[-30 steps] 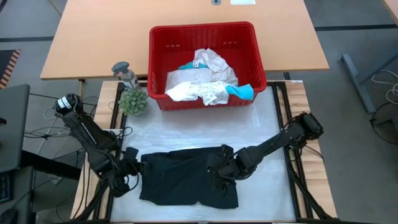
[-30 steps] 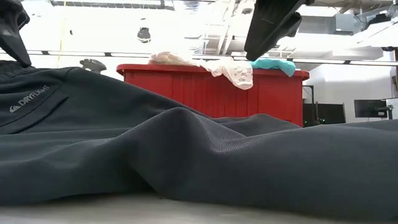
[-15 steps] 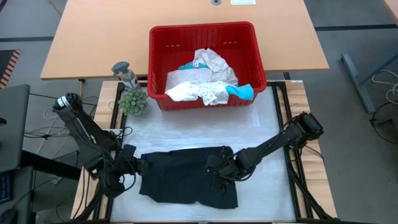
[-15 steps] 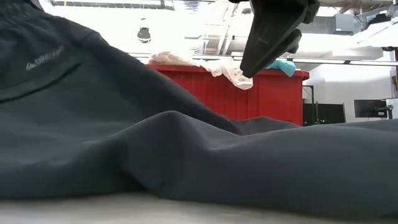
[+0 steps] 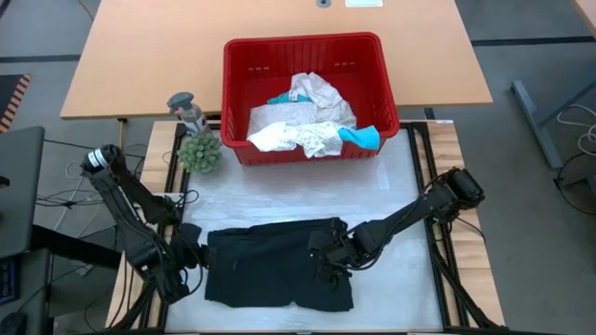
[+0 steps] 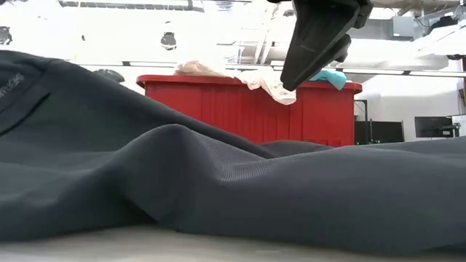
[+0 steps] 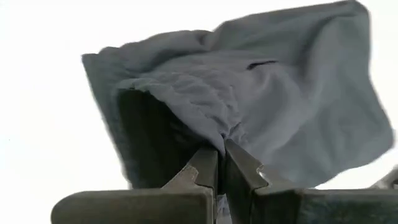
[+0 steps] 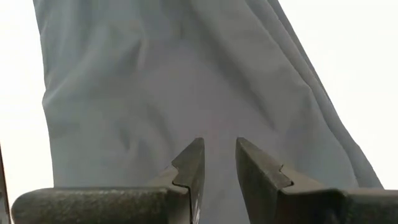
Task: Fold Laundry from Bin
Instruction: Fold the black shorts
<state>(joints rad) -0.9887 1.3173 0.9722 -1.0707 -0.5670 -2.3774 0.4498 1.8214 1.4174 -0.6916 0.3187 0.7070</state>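
Two grippers: you have both low at the near part of the table, one at each end of the black garment
Black garment [image 5: 275,272]: it lies spread on the pale mat [image 5: 307,191] close to you, rumpled into soft ridges; in the low view it fills the whole foreground
Left gripper [image 5: 191,256]: at the garment's left edge, fingers pressed together with a pinch of the black cloth caught between them; your left wrist view shows the fabric bunching right at the tips [image 7: 217,163] and draping away from there
Right gripper [image 8: 216,163]: over the garment's right part, fingers [image 8: 189,162] a narrow gap apart with cloth showing beneath them; you can see nothing clamped between them, and whether the tips touch the fabric you cannot tell
Mat beyond the garment: bare between the black cloth and the bin
Bin [image 5: 237,88]: red, at the far end of the mat, straddling onto the wooden table [image 5: 140,56] behind
Remaining laundry: white lacy pieces [image 5: 298,126] heaped inside the bin with a teal one [image 5: 365,137] poking out at their right; in the low view a white piece hangs over the rim
Small green plant [image 5: 199,151]: just left of the bin's near corner
Grey-headed spray bottle: right behind the plant
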